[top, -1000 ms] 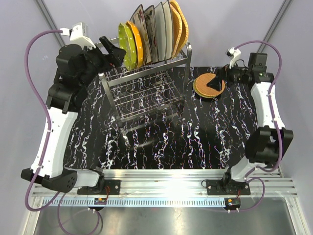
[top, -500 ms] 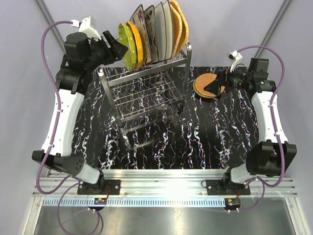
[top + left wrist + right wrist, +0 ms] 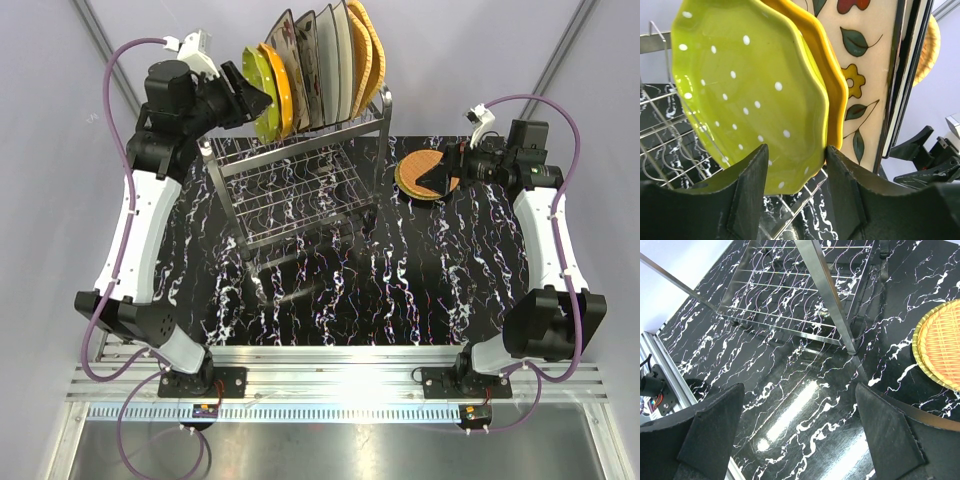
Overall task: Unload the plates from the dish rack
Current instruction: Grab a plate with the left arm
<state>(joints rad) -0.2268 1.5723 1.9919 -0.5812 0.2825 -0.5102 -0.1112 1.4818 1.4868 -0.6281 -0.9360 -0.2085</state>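
Top: left gripper (image 3: 250,97) at lime-green plate (image 3: 258,72), upright at dish rack (image 3: 300,190) row end; right gripper (image 3: 441,178) over woven plate (image 3: 415,170) | Left wrist: jaws parted, nothing held, green rim between; orange plate (image 3: 837,85) close behind, closing could snag it and topple row | Right wrist: jaws wide, empty.

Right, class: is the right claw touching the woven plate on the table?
Apart. The right wrist view shows marble table between the right claw and the woven plate.
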